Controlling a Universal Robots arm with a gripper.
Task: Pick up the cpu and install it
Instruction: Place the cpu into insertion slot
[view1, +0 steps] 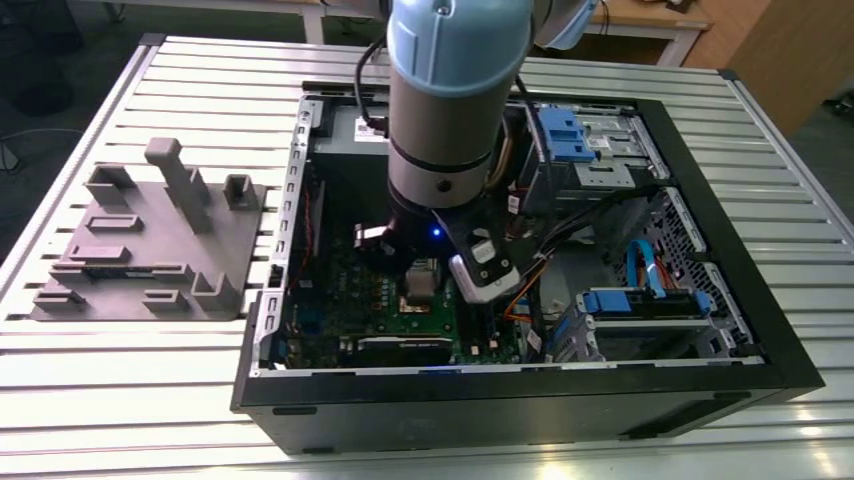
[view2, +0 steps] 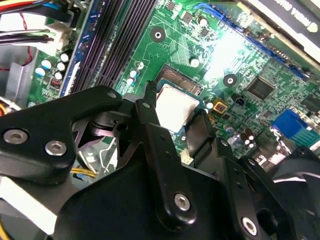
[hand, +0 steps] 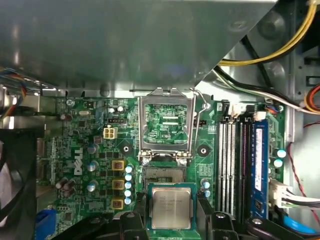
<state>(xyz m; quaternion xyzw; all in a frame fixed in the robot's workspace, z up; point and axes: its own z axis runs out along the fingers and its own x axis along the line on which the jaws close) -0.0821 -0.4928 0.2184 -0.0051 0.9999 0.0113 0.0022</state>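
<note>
Silvery cpu (hand: 171, 208), held inside claw (hand: 172, 214)

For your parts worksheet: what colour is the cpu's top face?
Silvery grey, with a thin green edge; the cpu shows best in the first wrist view.

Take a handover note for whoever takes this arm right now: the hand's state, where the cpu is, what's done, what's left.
Hand: shut on the cpu, a finger on each side, down inside the open computer case.
Cpu: held over the green motherboard, close beside the socket, in both wrist views.
Socket bracket: flipped up, socket uncovered.
Done: cpu picked up and brought to the board.
Left: cpu not yet seated in the socket.
</note>
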